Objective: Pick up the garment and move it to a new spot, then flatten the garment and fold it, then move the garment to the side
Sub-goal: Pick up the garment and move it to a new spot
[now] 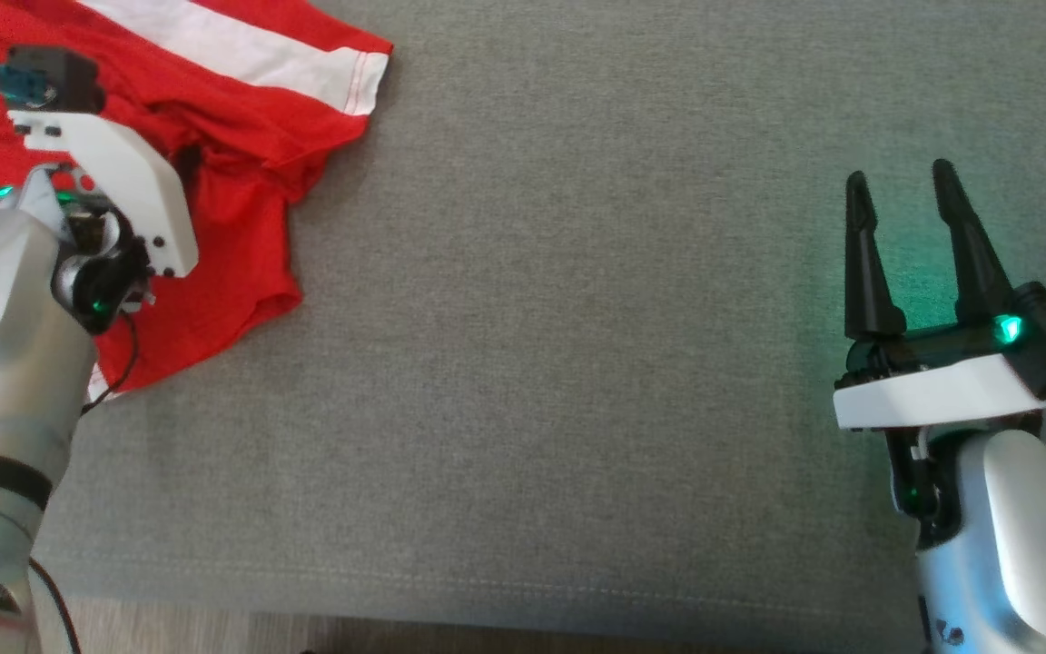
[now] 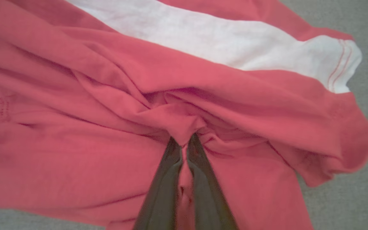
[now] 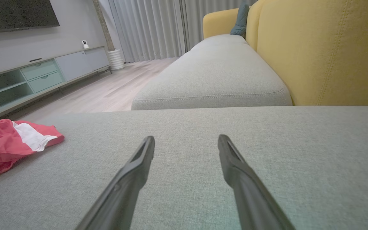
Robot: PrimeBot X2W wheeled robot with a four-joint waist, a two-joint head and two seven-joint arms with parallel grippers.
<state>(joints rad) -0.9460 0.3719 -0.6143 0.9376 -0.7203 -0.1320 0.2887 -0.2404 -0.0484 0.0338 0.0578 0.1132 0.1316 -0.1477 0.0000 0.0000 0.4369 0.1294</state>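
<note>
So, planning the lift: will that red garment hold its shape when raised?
Probably not: the garment lies in soft crumpled folds, so it should droop. The left gripper pinches one small ridge, so the rest may trail.

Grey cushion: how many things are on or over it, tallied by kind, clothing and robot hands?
Clothing: 1, the garment, red with a white stripe.
Hands: 2, the left hand pinching a fold of it, the right hand open over bare cushion.
Total: 3.
</note>
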